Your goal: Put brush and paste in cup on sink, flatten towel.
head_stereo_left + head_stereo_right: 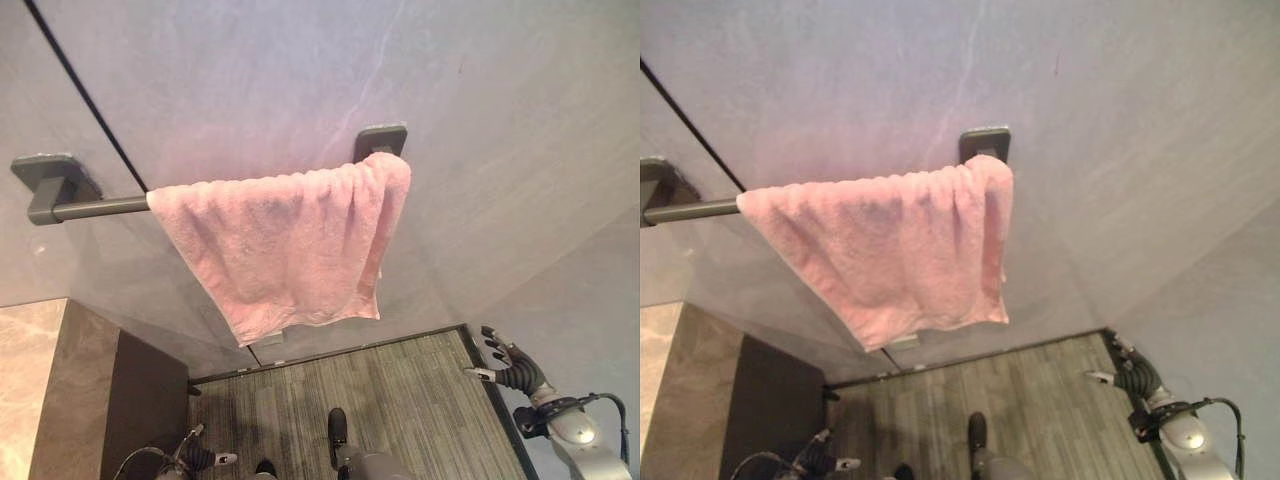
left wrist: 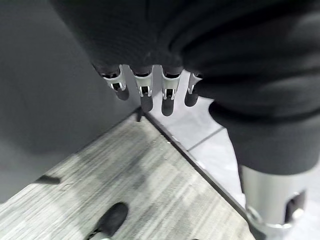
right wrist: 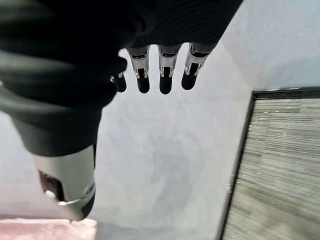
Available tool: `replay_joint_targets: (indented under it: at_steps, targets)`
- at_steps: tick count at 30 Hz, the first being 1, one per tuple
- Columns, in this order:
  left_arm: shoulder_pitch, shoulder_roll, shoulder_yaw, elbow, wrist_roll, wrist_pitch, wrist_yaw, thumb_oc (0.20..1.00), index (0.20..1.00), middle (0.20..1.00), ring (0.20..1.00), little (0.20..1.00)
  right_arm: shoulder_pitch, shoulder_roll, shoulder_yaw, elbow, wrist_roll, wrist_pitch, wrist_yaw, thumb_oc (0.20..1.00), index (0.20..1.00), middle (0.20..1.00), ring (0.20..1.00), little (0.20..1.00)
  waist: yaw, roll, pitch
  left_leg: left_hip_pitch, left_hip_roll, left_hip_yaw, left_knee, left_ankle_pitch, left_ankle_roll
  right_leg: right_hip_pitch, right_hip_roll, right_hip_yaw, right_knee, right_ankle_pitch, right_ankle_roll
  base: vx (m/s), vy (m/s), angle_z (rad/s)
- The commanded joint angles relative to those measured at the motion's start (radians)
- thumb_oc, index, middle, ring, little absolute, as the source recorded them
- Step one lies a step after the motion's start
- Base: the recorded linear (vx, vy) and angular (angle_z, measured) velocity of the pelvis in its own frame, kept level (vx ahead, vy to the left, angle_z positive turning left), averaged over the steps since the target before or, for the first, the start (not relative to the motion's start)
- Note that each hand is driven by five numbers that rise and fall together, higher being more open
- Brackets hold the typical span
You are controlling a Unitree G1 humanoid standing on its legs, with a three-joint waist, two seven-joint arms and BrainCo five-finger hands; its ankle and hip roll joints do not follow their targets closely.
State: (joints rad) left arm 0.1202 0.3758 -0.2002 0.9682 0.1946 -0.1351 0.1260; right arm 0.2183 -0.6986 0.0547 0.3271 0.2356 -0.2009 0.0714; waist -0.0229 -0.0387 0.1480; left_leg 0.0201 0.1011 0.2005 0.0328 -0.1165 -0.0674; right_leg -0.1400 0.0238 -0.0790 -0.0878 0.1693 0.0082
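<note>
Right hand: our right hand [image 1: 507,364] hangs low by the wall [image 1: 480,120], fingers [image 3: 165,70] straight and relaxed, holding nothing.
Left hand: our left hand [image 1: 203,459] sits low near the floor [image 1: 400,390], fingers [image 2: 146,90] loosely extended, empty too.
Towel: the pink towel [image 1: 290,245] hangs on the rail [image 1: 95,208], bunched toward the rail's right bracket [image 1: 381,139] and hanging askew, its lower edge slanting.
Brush, paste, cup: we cannot place them from here.
Counter: a stone counter edge [image 1: 30,390] lies at lower left.
Step in hand: we judge it the towel flattening, not yet begun, with both hands well below the cloth.
Next move: raise a hand to the towel and spread it leftward along the bare rail until it hangs even.
</note>
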Motion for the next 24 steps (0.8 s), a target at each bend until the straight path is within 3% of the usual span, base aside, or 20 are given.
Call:
replay_joint_targets:
  at_steps: [1, 4, 9, 12, 17, 24]
  targets:
    - [-0.044, 0.113, 0.007, -0.08, -0.026, -0.072, -0.014, 1.0, 1.0, 1.0, 1.0, 1.0, -0.016, -0.048, -0.069, -0.071, 0.081, -0.07, 0.004, 1.0, 1.0, 1.0, 1.0, 1.0, -0.004, -0.016, 0.005, -0.185, 0.0, 0.015, 0.029, 0.25, -0.04, 0.109, -0.05, -0.006, 0.101, -0.196, 0.075, -0.1, -0.041, 0.55]
    - [-0.068, 0.189, 0.013, -0.215, -0.037, -0.098, -0.039, 1.0, 1.0, 1.0, 1.0, 1.0, 0.001, -0.069, -0.114, -0.107, 0.097, -0.073, 0.003, 1.0, 1.0, 1.0, 1.0, 1.0, -0.033, -0.004, 0.008, -0.183, 0.059, 0.17, 0.027, 0.26, -0.044, 0.093, -0.06, -0.064, 0.117, -0.209, 0.074, -0.1, -0.035, 0.83]
    - [-0.061, 0.307, 0.014, -0.449, -0.097, -0.158, -0.081, 1.0, 1.0, 1.0, 1.0, 1.0, -0.033, -0.111, -0.139, -0.121, 0.099, -0.077, -0.003, 1.0, 1.0, 1.0, 1.0, 1.0, -0.045, 0.024, -0.023, -0.136, 0.047, 0.159, -0.043, 0.266, -0.045, 0.114, -0.073, -0.088, 0.105, -0.204, 0.089, 0.02, 0.051, 0.37]
    - [-0.079, 0.382, 0.022, -0.59, -0.204, -0.192, -0.111, 1.0, 1.0, 1.0, 1.0, 1.0, -0.075, -0.133, -0.103, -0.119, 0.126, -0.073, 0.015, 1.0, 1.0, 1.0, 1.0, 1.0, -0.048, 0.035, -0.061, -0.083, 0.032, 0.189, -0.094, 0.267, -0.041, 0.125, -0.091, -0.086, 0.095, -0.193, 0.101, 0.07, 0.105, -0.03]
    - [-0.16, 0.399, -0.008, -0.621, -0.26, -0.204, -0.114, 1.0, 1.0, 1.0, 1.0, 1.0, -0.171, -0.162, -0.041, -0.071, 0.114, -0.062, 0.007, 1.0, 1.0, 1.0, 1.0, 1.0, -0.048, 0.038, -0.088, -0.057, 0.023, 0.19, -0.114, 0.256, -0.037, 0.131, -0.105, -0.084, 0.079, -0.171, 0.112, 0.03, 0.076, -0.05]
    - [-0.339, 0.335, -0.11, -0.585, -0.337, -0.203, -0.111, 1.0, 1.0, 1.0, 1.0, 1.0, -0.376, -0.099, 0.092, 0.071, 0.187, -0.045, -0.013, 1.0, 1.0, 1.0, 1.0, 1.0, -0.043, 0.022, -0.119, -0.027, 0.008, 0.191, -0.115, 0.23, -0.024, 0.153, -0.119, -0.067, 0.07, -0.16, 0.12, 0.02, 0.033, -0.01]
